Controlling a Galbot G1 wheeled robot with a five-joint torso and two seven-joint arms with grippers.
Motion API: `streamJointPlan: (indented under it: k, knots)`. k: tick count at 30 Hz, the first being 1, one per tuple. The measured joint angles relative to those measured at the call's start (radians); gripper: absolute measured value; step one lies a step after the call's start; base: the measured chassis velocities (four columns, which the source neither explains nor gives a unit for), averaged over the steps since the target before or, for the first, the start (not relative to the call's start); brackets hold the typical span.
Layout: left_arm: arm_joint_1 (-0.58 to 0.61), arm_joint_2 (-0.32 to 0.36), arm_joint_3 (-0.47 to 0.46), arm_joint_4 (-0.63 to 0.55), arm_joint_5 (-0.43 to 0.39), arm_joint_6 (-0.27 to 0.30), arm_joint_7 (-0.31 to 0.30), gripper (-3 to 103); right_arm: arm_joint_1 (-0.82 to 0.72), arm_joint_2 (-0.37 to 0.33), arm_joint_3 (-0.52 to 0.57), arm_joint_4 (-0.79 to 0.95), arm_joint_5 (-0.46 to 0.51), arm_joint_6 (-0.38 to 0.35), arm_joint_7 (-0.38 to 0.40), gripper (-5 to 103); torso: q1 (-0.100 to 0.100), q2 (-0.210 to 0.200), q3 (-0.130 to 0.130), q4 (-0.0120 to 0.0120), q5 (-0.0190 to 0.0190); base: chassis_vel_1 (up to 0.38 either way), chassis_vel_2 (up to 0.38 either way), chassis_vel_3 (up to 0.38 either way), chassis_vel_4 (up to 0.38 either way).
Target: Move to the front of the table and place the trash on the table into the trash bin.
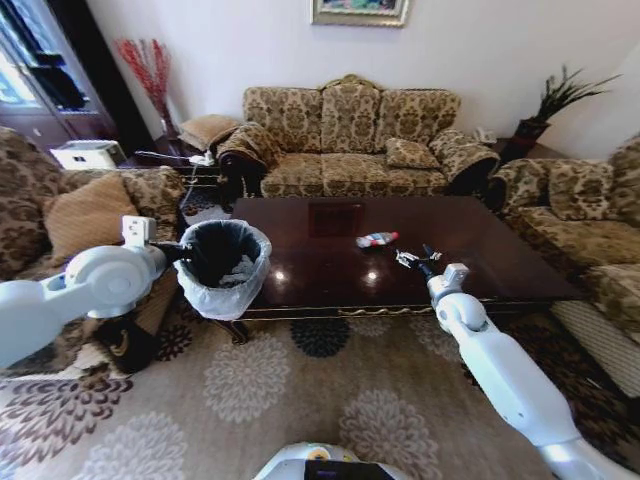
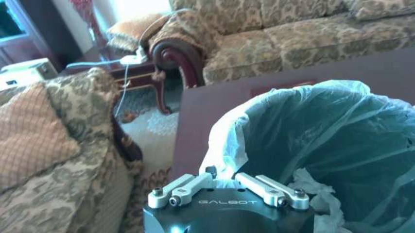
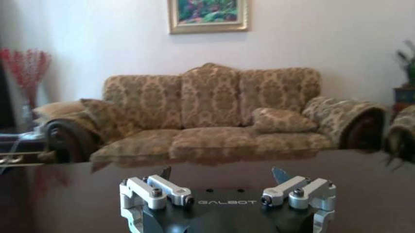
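The table (image 1: 300, 270) of dark glossy wood stands in front of me. On it lies a crushed bottle (image 1: 377, 239) with a red-blue label. My right gripper (image 1: 428, 254) hovers over the table's front part, just right of the bottle. In the right wrist view the gripper (image 3: 222, 173) is open with nothing between its fingers above the table top (image 3: 65, 194). My left gripper (image 1: 183, 249) is shut on the rim of the trash bin (image 1: 222, 265), held at the table's left end. White paper (image 2: 310, 188) lies inside the bag-lined bin (image 2: 311, 141), by the left gripper (image 2: 220, 175).
A patterned sofa (image 1: 350, 140) stands behind the table. Armchairs flank it on the left (image 1: 60, 210) and right (image 1: 590, 220). A small side table (image 1: 185, 165) with cables sits at the back left. Patterned carpet (image 1: 300, 390) covers the floor before the table.
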Motion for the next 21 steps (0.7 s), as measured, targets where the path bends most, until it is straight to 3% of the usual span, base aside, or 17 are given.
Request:
streamJointPlan:
  k: [3, 6, 11, 13, 15, 17, 21]
  knots:
    - [-0.040, -0.030, 0.050, -0.027, 0.006, 0.002, 0.010, 0, 0.037, 0.037, -0.011, -0.063, -0.024, 0.033, 0.000, 100, 0.000, 0.000, 0.000, 0.0001, -0.0013, -0.259, -0.300, 0.255, 0.282]
    - [-0.063, -0.043, 0.070, -0.039, 0.006, 0.005, 0.012, 0, 0.057, 0.058, -0.017, -0.095, -0.036, 0.048, 0.000, 100, 0.000, 0.000, 0.000, 0.0003, 0.0016, -0.160, -0.152, 0.124, 0.129]
    - [-0.064, -0.043, 0.071, -0.041, 0.006, 0.006, 0.014, 0, 0.058, 0.059, -0.017, -0.096, -0.036, 0.048, 0.000, 100, 0.000, 0.000, 0.000, 0.0001, -0.0007, -0.012, -0.047, 0.016, 0.013]
    - [-0.064, -0.043, 0.071, -0.039, 0.005, 0.006, 0.013, 0, 0.058, 0.059, -0.017, -0.096, -0.036, 0.048, 0.000, 100, 0.000, 0.000, 0.000, 0.0007, -0.0022, 0.016, 0.025, -0.011, -0.012]
    - [-0.064, -0.042, 0.071, -0.037, 0.005, 0.007, 0.011, 0, 0.058, 0.059, -0.017, -0.095, -0.036, 0.048, 0.000, 100, 0.000, 0.000, 0.000, 0.0026, -0.0013, 0.086, 0.061, -0.007, -0.014]
    - [-0.064, -0.042, 0.071, -0.037, 0.005, 0.007, 0.011, 0, 0.057, 0.059, -0.017, -0.094, -0.036, 0.048, 0.000, 100, 0.000, 0.000, 0.000, 0.0028, -0.0013, 0.081, 0.064, 0.015, -0.010]
    - [-0.064, -0.041, 0.071, -0.037, 0.005, 0.007, 0.011, 0, 0.056, 0.058, -0.017, -0.093, -0.035, 0.047, 0.000, 100, 0.000, 0.000, 0.000, 0.0008, -0.0004, 0.009, 0.017, 0.004, 0.002]
